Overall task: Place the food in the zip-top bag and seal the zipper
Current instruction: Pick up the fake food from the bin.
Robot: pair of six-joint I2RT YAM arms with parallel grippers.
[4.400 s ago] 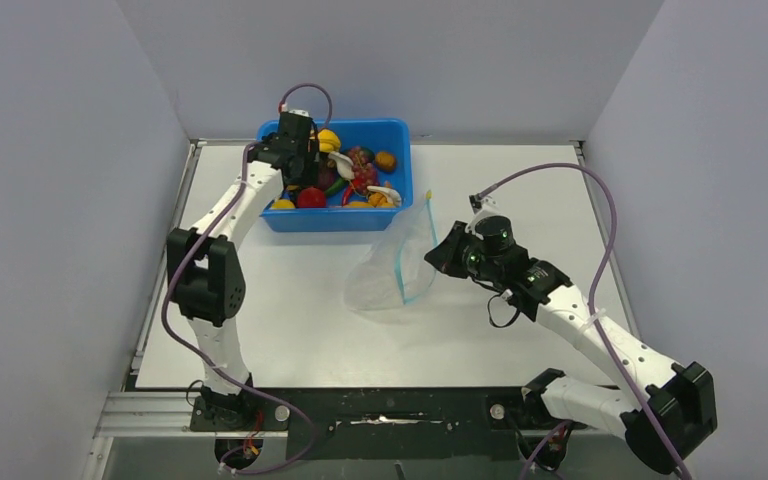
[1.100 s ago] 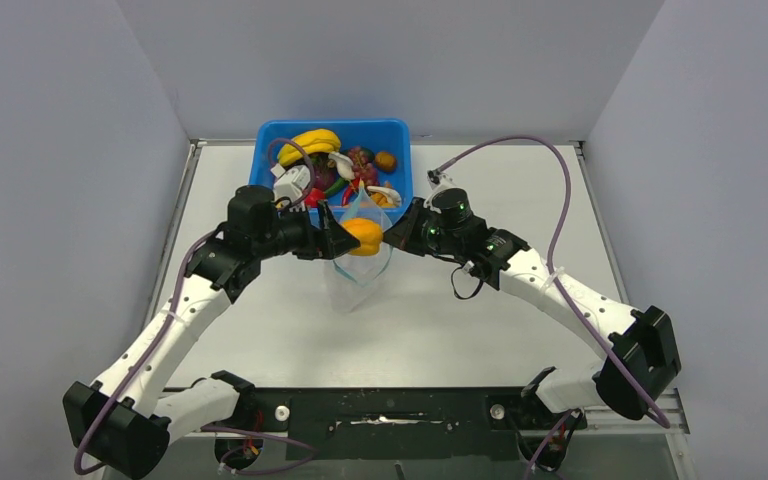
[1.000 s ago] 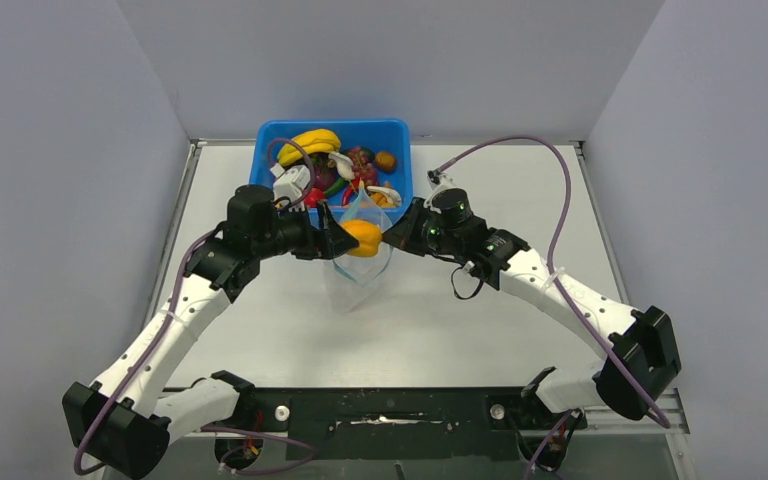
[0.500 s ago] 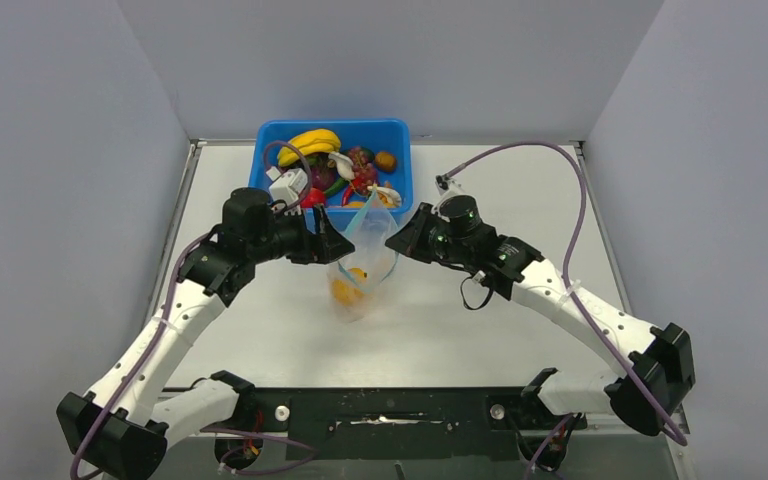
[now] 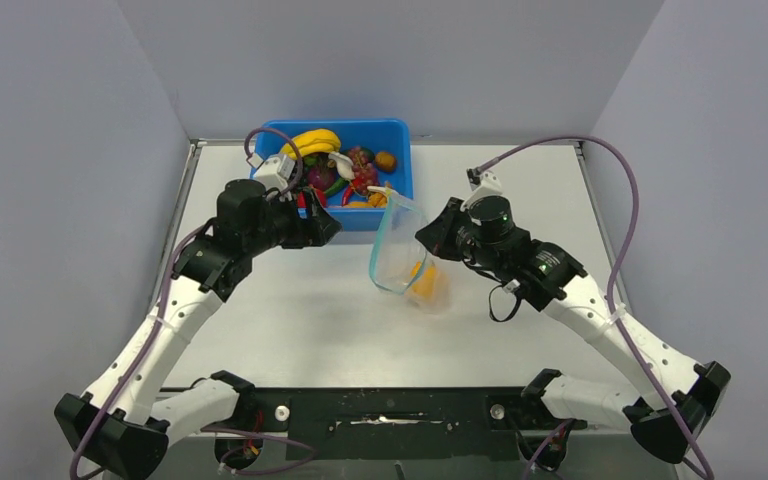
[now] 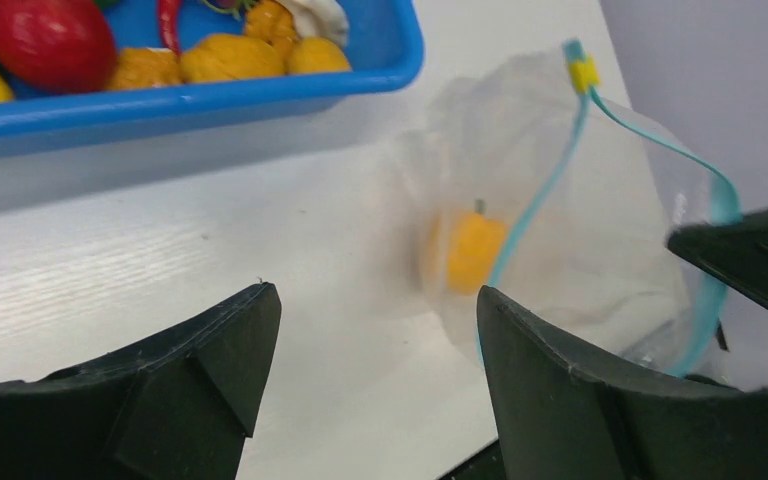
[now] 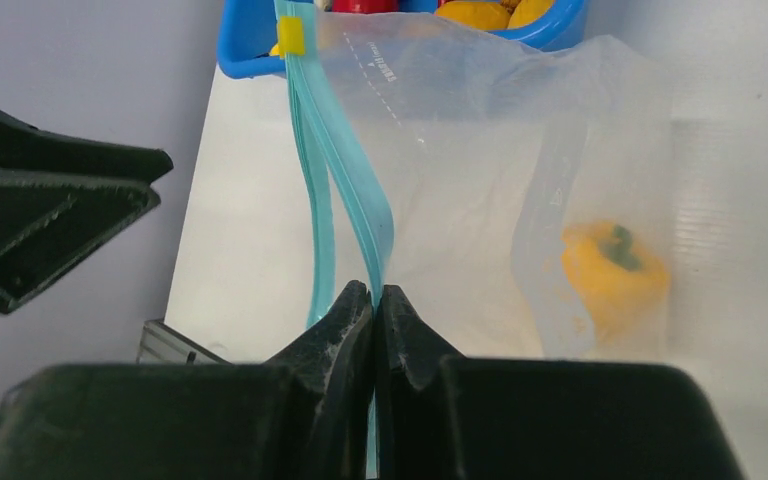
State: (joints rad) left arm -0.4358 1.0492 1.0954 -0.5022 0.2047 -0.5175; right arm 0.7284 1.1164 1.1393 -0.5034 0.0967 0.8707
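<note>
**Both arms over the table, near edge to far wall.** A black mounting rail [image 5: 390,405] carries the two arm bases at the near edge of the flat white table [image 5: 290,310].

At mid-table the right gripper [image 5: 428,240] has its fingers [image 7: 355,320] pressed together on the thin teal-blue zipper strip [image 7: 345,170] of the clear, floppy plastic zip-top bag [image 5: 400,250]. It holds the bag up by the right side of its mouth. The mouth gapes as a loop toward the left arm, and a small yellow slider tab [image 6: 585,72] sits at the strip's far end. One yellow-orange toy pepper [image 7: 610,275] lies inside the bag, low in the pouch.

The left gripper [image 5: 325,228] hangs well to the left of the bag. Its black fingers [image 6: 210,370] are spread wide with nothing between them, and from above they overlap the front wall of the tub.

Beyond them stands the rigid blue plastic tub [image 5: 360,123]. It holds the remaining glossy toy food, including a yellow banana bunch [image 5: 310,142], reddish-purple grapes [image 5: 360,158] and a red tomato [image 6: 50,40]. The bag's raised far corner overlaps the tub's front right corner from above, and its film veils the tub in the right wrist view. The left arm's purple cable [image 5: 260,135] loops over the tub's left end.
</note>
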